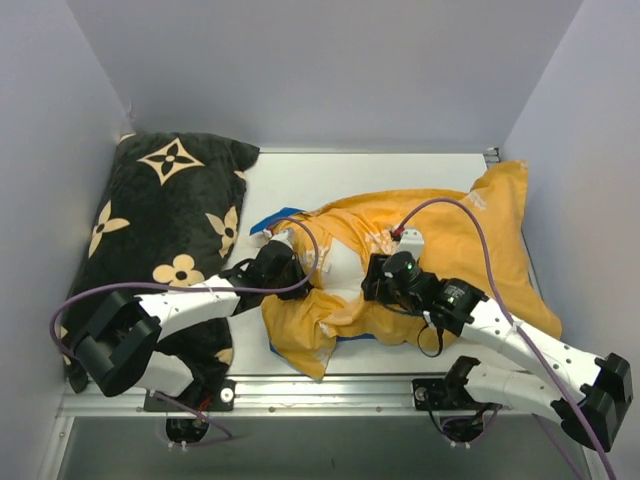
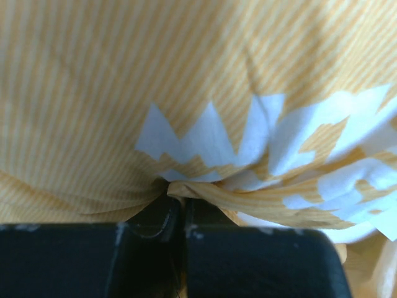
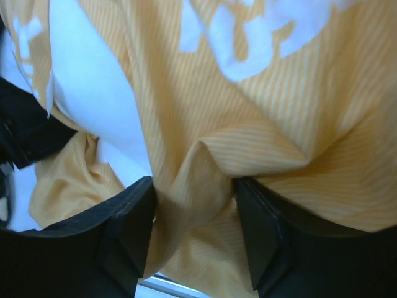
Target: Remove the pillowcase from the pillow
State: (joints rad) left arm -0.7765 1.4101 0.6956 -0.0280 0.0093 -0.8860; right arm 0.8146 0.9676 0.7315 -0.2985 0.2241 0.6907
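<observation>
Peeling an inside-out cover, we judge the job partly done. The pillowcase (image 1: pixel 450 235) lies across the middle and right of the table (image 1: pixel 330 180), orange-yellow lining outward over most of its spread, with only slivers of blue at its left and near edges. A patch of the white pillow (image 1: pixel 342 265) shows bare between our two arms. The rest of it is hidden under the cloth, so we cannot tell how much is freed. Our left gripper (image 1: pixel 283 262) sits at the left edge of that bare patch, its fingers (image 2: pixel 158 217) pressed together on a pinched fold of the lining. Our right gripper (image 1: pixel 383 278) is just right of the patch; its fingers (image 3: pixel 127 233) stand apart with a ridge of cloth between them, and we cannot tell whether they clamp it. What is left, as we read it, is drawing the cover clear of the pillow. A black flowered pillow (image 1: pixel 170 220) lies at the far left, apart from the work.
</observation>
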